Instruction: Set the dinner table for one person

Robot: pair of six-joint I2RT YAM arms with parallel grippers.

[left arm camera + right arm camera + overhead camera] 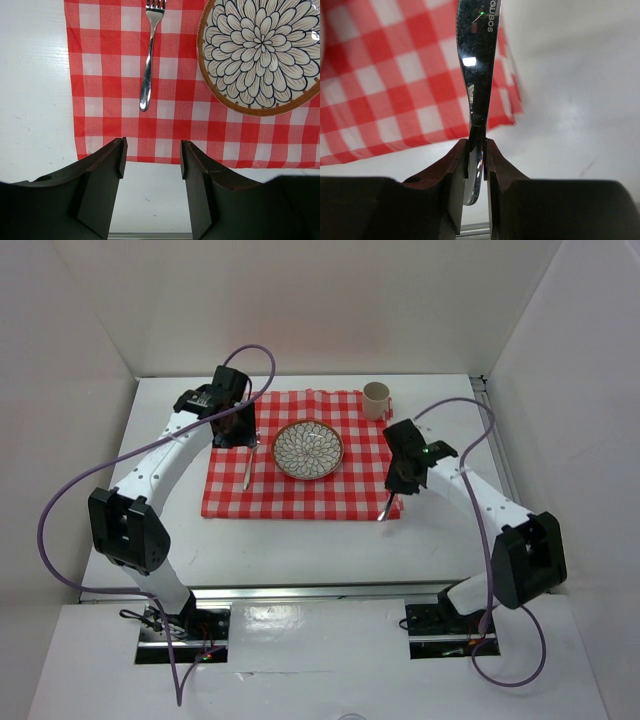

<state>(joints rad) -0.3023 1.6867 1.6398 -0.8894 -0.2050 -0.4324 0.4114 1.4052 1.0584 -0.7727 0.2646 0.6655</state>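
Observation:
The dinner table (pixel 300 550) is a plain white top. A patterned plate (pixel 308 449) lies in the middle of the red-and-white checked cloth (pixel 330 495). A silver fork (pixel 247 468) lies on the cloth left of the plate. A beige cup (pixel 376 400) stands on the cloth's far right corner. My left gripper (pixel 238 438) is open and empty above the fork's side of the cloth. In the left wrist view the gripper (pixel 152 150) is short of the fork (pixel 149 55) and plate (pixel 260 50). My right gripper (pixel 396 483) is shut on a table knife (pixel 479 60), held over the cloth's right edge.
A silver rail (pixel 320 592) runs along the table's near edge. White walls close in the left, far and right sides. Purple cables loop off both arms. Bare white table (pixel 570 100) lies right of the cloth.

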